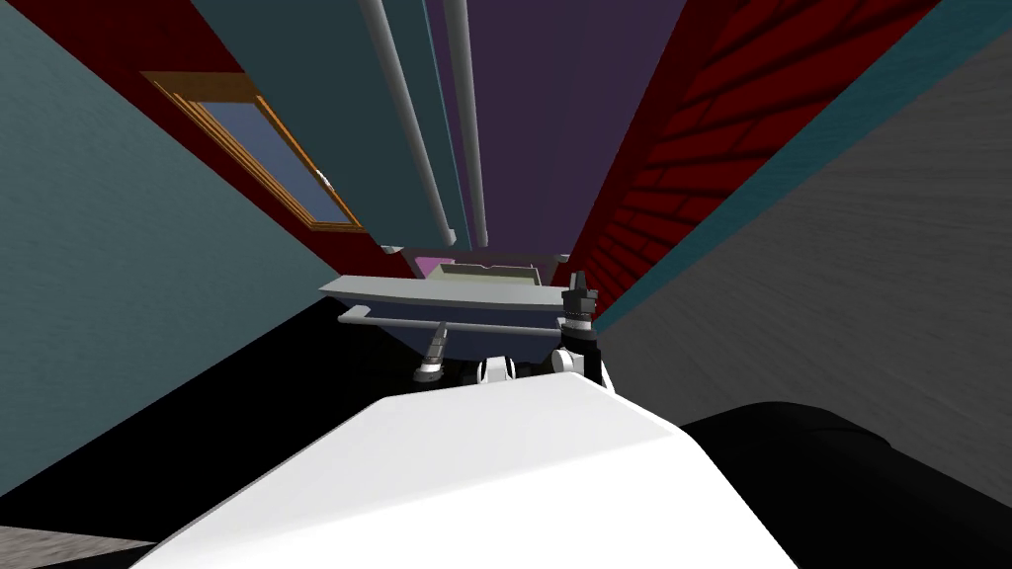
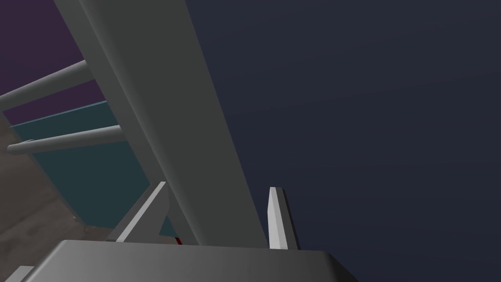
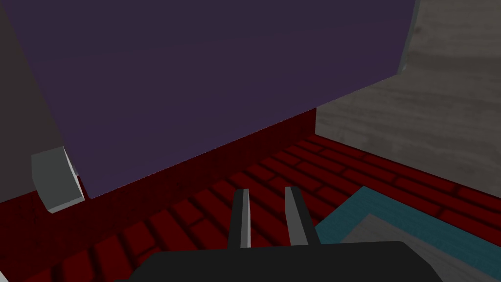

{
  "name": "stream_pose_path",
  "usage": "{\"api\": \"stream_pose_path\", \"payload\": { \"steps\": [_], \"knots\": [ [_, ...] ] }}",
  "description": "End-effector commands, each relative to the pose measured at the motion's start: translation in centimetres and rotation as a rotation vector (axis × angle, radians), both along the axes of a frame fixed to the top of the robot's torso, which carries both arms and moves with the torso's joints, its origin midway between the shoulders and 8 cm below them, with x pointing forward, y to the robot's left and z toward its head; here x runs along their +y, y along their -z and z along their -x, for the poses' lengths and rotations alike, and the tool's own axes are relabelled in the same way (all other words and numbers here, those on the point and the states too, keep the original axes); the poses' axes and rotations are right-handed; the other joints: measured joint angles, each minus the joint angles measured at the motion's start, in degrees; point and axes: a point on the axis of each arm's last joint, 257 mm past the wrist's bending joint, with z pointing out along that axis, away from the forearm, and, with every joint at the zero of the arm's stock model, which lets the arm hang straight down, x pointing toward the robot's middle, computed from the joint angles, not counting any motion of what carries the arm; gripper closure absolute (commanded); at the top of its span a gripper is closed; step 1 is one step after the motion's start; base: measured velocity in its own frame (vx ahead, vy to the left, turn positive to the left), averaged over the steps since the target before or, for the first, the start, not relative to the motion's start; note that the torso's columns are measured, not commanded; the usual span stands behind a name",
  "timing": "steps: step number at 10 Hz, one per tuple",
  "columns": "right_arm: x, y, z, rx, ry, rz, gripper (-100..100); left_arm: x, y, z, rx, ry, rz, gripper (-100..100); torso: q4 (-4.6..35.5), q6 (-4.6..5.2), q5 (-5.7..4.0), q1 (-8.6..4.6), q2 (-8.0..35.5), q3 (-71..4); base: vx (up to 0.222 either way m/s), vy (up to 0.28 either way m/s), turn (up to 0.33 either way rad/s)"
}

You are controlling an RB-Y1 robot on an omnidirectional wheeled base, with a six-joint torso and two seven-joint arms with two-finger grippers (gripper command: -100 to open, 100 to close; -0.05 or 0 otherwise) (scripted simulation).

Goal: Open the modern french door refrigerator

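Item, refrigerator (image 1: 514,198): directly ahead of me, with a teal door (image 1: 326,99) and a purple door (image 1: 553,89), both flush as far as I can judge. Two long door handles (image 1: 411,128) run side by side at the middle seam. Item, drawer (image 1: 435,289): along the refrigerator's bottom edge, standing out toward me. It holds a pale bin (image 1: 484,274); what lies in the bin I cannot tell. Item, left tool (image 2: 217,186): fingers closed on the drawer handle (image 2: 186,122), one against the bar, a sliver of gap at the other. Item, right tool (image 1: 578,293): fingers held apart, pinching nothing, just beside the drawer's right front corner. Hazards, by my estimate: under a slanted pull the bar may slide through the looser side and the drawer may bind in its track. More travel could knock the drawer's corner into the right tool. Neither upper door is open yet.
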Motion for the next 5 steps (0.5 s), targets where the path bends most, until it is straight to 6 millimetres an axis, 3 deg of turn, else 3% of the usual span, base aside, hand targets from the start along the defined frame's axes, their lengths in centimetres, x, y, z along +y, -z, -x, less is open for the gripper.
{"api": "stream_pose_path", "payload": {
  "steps": [1, 2, 5],
  "knots": [
    [0.0, 0.0, 0.0, 0.000, 0.000, 0.000, 0, 0.0, 0.3, 1.2, 0.007, 0.006, -0.005, 100, 0.1, -0.08, -0.05, -0.09, 0.1, 0.1, -0.208, 0.025, 0.033],
    [0.0, 0.0, 0.0, 0.000, 0.000, 0.000, 0, 0.3, -1.1, -0.3, 0.001, 0.004, -0.002, -100, 0.1, -0.07, -0.06, -0.07, 0.3, 0.1, -0.127, 0.012, -0.005],
    [0.0, 0.0, 0.0, 0.000, 0.000, 0.000, 0, 0.7, -2.2, -1.1, 0.001, 0.004, -0.003, -100, 0.1, 0.18, -0.18, -0.20, -0.8, -0.6, -0.015, -0.021, -0.007]
  ]
}}
